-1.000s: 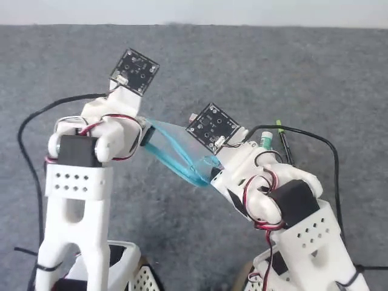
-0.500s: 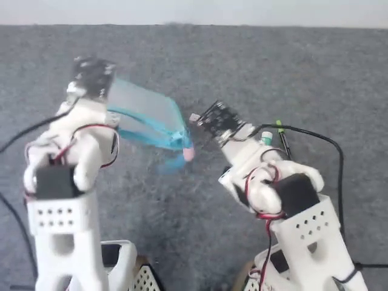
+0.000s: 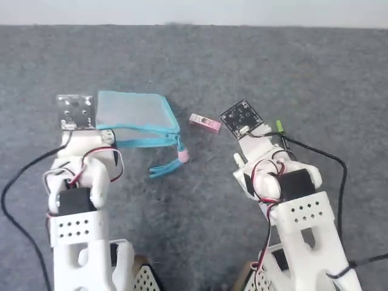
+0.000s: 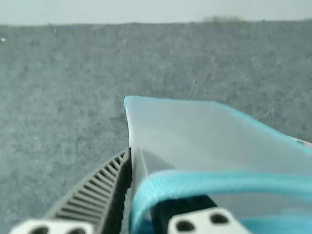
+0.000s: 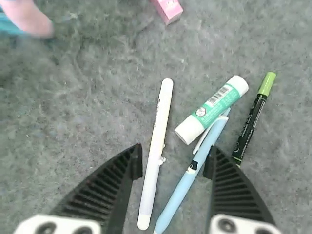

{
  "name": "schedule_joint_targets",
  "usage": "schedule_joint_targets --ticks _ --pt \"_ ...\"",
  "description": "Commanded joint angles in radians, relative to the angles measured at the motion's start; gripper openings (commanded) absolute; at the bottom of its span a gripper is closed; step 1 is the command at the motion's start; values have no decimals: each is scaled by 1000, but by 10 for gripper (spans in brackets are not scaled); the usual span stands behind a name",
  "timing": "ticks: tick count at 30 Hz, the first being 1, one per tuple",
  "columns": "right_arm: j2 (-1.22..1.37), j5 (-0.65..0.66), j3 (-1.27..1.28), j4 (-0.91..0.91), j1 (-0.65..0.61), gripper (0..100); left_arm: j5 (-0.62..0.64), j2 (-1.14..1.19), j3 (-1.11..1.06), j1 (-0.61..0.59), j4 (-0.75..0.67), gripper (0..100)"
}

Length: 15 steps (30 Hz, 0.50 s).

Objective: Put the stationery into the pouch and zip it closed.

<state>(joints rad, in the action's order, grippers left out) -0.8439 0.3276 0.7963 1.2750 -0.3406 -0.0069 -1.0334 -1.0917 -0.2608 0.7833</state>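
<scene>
A translucent pouch [image 3: 134,116] with teal trim is held up above the grey carpet, its pink zipper pull [image 3: 183,156] and teal strap [image 3: 163,169] trailing toward the front. My left gripper [image 4: 134,163] is shut on the pouch [image 4: 204,141] at its left edge. My right gripper [image 5: 174,156] hangs open over a white pen [image 5: 156,148], a light blue pen [image 5: 194,173], a glue stick [image 5: 212,109] and a green marker [image 5: 251,119]. A pink eraser [image 3: 205,123] lies between pouch and right arm, and shows as the eraser [image 5: 167,9] in the right wrist view.
Grey carpet [image 3: 200,60] covers the table to a pale wall at the back. Black cables [image 3: 321,145] loop beside each arm. The green marker's tip [image 3: 279,125] peeks out behind the right arm's camera board [image 3: 242,117].
The left arm swung left and carried the pouch with it, still in mid-air. The right arm drew back to the right, away from the pouch, uncovering the pink eraser.
</scene>
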Motion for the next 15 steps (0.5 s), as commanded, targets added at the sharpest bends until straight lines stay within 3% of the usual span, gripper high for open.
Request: schedule_joint_targets --ticks 1,7,15 --pt "-13 -11 9 -44 12 209 46 -44 -70 15 -92 10" --pt "-12 -9 71 -24 22 209 48 -48 -159 44 -107 11" --pt "7 32 34 -16 228 213 49 -48 -223 190 -106 12"
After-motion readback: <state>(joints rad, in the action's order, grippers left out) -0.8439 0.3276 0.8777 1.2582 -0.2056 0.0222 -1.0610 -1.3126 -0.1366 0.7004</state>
